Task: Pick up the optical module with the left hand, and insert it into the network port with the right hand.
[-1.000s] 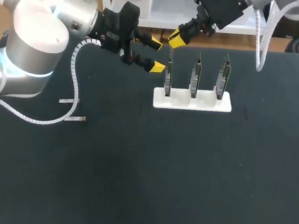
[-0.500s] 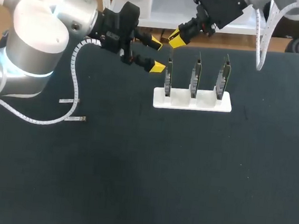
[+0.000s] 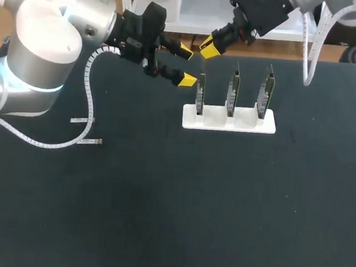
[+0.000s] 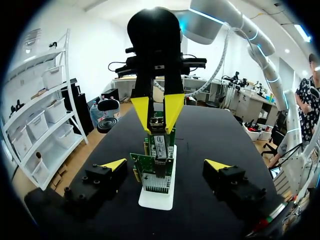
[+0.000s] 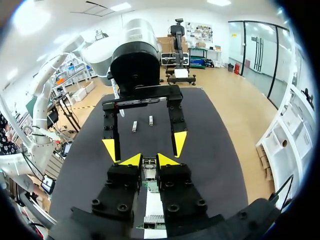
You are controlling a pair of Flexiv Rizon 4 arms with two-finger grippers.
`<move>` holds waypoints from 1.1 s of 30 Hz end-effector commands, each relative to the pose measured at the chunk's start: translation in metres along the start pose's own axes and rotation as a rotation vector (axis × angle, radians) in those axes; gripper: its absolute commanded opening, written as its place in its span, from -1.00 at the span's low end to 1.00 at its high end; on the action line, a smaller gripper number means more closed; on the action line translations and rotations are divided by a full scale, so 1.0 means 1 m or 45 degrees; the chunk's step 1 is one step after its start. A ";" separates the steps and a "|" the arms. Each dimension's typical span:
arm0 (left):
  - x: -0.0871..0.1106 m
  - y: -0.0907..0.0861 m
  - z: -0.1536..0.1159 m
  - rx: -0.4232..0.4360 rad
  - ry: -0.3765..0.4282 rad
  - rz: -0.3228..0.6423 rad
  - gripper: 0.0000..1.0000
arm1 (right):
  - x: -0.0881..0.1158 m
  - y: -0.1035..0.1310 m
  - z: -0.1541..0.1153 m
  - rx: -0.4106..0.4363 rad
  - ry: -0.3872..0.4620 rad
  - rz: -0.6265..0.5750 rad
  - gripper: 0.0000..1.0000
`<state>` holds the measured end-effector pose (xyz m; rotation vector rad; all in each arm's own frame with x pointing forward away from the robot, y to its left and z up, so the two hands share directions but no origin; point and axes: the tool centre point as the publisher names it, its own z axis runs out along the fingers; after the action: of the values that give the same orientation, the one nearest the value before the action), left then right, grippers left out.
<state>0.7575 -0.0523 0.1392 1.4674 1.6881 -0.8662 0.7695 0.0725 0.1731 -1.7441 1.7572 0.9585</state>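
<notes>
Risk: module jams if pushed askew | right gripper clamped on it atop card at stand's left end, near table's far edge | left gripper spread, beside card, could bump it.

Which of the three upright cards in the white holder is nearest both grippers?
The end card on the left arm's side: left gripper beside it, right gripper just above; the middle card and far card stand clear.
</notes>
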 end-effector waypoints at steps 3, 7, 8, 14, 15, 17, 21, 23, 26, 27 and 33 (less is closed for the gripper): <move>-0.001 0.001 0.001 0.003 0.006 -0.001 1.00 | -0.001 -0.005 0.002 -0.013 0.000 -0.003 -1.00; -0.001 0.001 0.001 0.003 0.006 -0.001 1.00 | -0.001 -0.006 0.002 -0.011 0.003 -0.001 -1.00; -0.001 0.001 0.001 0.003 0.006 -0.001 1.00 | -0.001 -0.006 0.002 -0.011 0.004 0.000 -1.00; -0.001 0.001 0.001 0.003 0.006 -0.001 1.00 | -0.001 -0.006 0.000 -0.009 0.003 0.000 -1.00; -0.001 0.001 0.001 0.003 0.006 -0.001 1.00 | -0.001 -0.005 0.000 -0.010 0.004 0.000 -1.00; -0.001 0.001 0.001 0.003 0.006 -0.001 1.00 | 0.000 -0.005 0.001 -0.012 0.006 0.002 -1.00; -0.001 0.001 0.001 0.003 0.006 -0.001 1.00 | 0.001 -0.004 0.001 -0.016 0.010 0.010 -1.00; -0.001 0.001 0.001 0.003 0.006 -0.001 1.00 | 0.002 -0.004 0.001 -0.017 0.011 0.012 -1.00; -0.001 0.001 0.001 0.003 0.006 -0.001 1.00 | 0.002 -0.004 0.001 -0.018 0.013 0.012 -1.00; -0.001 0.001 0.001 0.003 0.006 -0.001 1.00 | 0.003 -0.004 0.001 -0.018 0.013 0.013 -1.00; -0.001 0.001 0.001 0.003 0.006 -0.001 1.00 | 0.005 -0.003 0.002 -0.013 0.020 0.011 -1.00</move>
<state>0.7575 -0.0523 0.1392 1.4673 1.6881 -0.8662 0.7723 0.0709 0.1701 -1.7555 1.7737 0.9636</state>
